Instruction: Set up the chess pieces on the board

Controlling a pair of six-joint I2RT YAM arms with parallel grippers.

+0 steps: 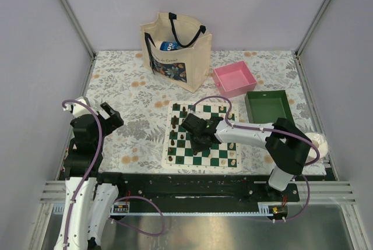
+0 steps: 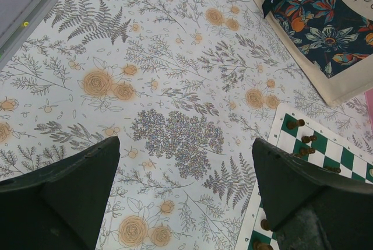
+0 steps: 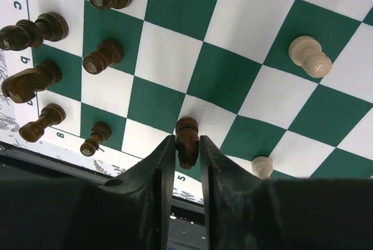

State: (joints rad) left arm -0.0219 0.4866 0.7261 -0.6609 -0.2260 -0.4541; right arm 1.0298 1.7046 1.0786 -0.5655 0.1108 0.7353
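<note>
From the top camera the board lies on the floral counter before the right arm, with dark pieces strung along its left side in a loose double line, short of two full ranks. The right tool reaches low over that side, and the left tool hangs well apart from the board. The left wrist camera shows its fingers spread wide around nothing, over bare counter beside a board corner. The right wrist camera shows narrow jaws pinching a dark pawn near the numbered edge (its base seems to rest on a square). Six other dark pieces stand beyond it, and three cream pieces sit apart. I judge the setup partway done, with the dark side partly ranked and the cream side less so.
</note>
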